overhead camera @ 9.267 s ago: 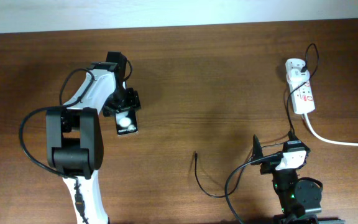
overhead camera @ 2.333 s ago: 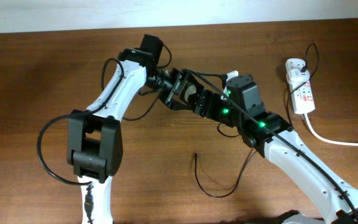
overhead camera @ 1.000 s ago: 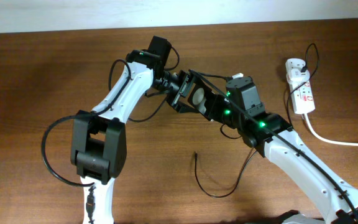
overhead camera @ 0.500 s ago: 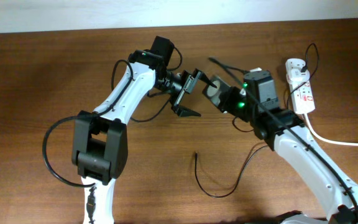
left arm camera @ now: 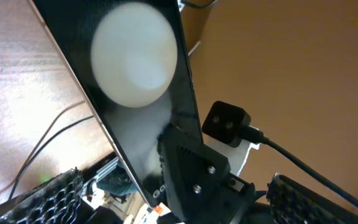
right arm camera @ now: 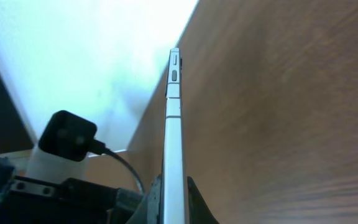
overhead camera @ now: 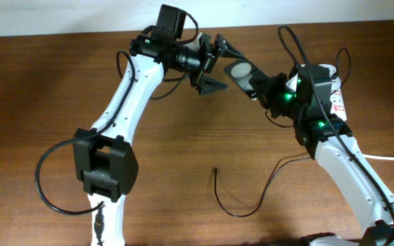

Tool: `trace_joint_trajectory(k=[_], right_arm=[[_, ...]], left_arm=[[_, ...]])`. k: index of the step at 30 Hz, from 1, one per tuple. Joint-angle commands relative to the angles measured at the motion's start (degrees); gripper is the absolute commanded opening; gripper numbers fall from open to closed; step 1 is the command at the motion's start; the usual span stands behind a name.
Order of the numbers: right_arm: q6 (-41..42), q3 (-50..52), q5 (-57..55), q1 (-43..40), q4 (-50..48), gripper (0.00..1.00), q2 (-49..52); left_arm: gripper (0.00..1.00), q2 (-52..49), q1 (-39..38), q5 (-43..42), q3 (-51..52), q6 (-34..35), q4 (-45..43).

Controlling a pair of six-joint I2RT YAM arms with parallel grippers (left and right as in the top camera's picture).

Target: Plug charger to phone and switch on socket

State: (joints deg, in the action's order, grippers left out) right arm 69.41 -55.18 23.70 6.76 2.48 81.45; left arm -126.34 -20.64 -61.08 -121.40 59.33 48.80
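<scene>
Above wooden table, right pincer clamps the phone by its end; left pincer gapes wide, empty.

So the glossy black rectangular phone cuts diagonally through the shot, top left down to bottom centre, with one big round white disc on its face. The right gripper is clamped on its lower end; one chunky black finger sits flat on the glass. The left gripper is spread wide, its mesh-textured pads out in the bottom corners, clear of the phone. Behind it sits a small black camera block. On the left, brown wooden table with a thin black cable across it.
</scene>
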Motion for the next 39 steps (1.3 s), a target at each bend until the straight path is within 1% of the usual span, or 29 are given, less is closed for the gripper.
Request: trace_joint_trajectory(k=[1,5,7,8,10,11,16,17,20,22,24,25,27,28,31,34,39], right_arm=[[3.78,-1.05,1.16,-0.44,-4.31,0.04,-0.42],[3.78,-1.05,1.14,-0.44,-10.25,0.04,-0.39],[3.78,-1.05,0.79,-0.44,-11.98,0.04,-0.39],[4.52,-1.05,0.04,-0.42,-12.37,0.04,-0.39],[8.76,-1.05,-0.15,-0.44,-12.37,0.04,-0.39],[12.68,-1.05,-0.15,-0.44,-12.37,0.04,-0.39],[21.59,-1.05,0.11,-0.42,-12.37,0.04,-0.39],[22.32,-1.05,0.11,-0.42,-12.44,0.04,-0.39],[23.08,-1.05,0.35,-0.42,-14.14,0.04,-0.39],[23.63,-1.05,0.37,-0.42,-16.09,0.04,-0.39],[26.10,-1.05,0.98,-0.42,-16.06,0.04,-0.39],[26.21,-1.03,1.11,-0.42,-16.06,0.04,-0.39],[30.18,-1.03,1.90,-0.42,-16.09,0.04,-0.39],[32.87,-1.03,2.69,-0.42,-16.76,0.04,-0.39],[33.35,-1.03,4.35,-0.37,-16.92,0.04,-0.39],[33.38,-1.03,5.49,-0.37,-16.92,0.04,-0.39],[36.89,-1.03,9.57,-0.37,-16.90,0.04,-0.39]], left_arm=[[0.99,-0.17,1.27,-0.55,-1.22,-1.09,-3.04],[0.99,-0.17,1.70,6.60,-1.22,1.68,-4.07],[0.99,-0.17,1.53,7.15,-1.22,2.21,-9.84],[0.99,-0.17,1.53,7.85,-1.22,4.17,-12.66],[0.99,-0.17,1.53,8.92,-1.22,6.64,-14.71],[0.99,-0.17,1.53,9.86,-1.22,7.50,-15.61],[0.99,-0.17,1.53,11.43,-1.22,7.52,-18.82],[0.99,-0.17,1.53,11.98,-1.22,7.63,-18.80],[0.99,-0.17,1.53,12.94,-1.22,11.89,-18.80],[0.99,-0.17,1.51,13.44,-1.22,12.04,-18.78],[0.99,-0.17,1.25,14.56,-1.22,12.09,-18.80],[0.99,-0.17,1.20,15.52,-1.22,13.05,-18.78],[0.99,-0.17,1.16,15.63,-1.22,17.35,-18.80],[0.99,-0.17,1.14,15.61,-1.22,18.29,-18.80],[0.99,-0.17,1.14,15.50,-1.22,20.28,-18.78],[0.99,-0.17,1.14,15.50,-1.22,20.83,-18.78],[0.99,-0.17,-0.37,16.17,-1.22,21.03,-18.80]])
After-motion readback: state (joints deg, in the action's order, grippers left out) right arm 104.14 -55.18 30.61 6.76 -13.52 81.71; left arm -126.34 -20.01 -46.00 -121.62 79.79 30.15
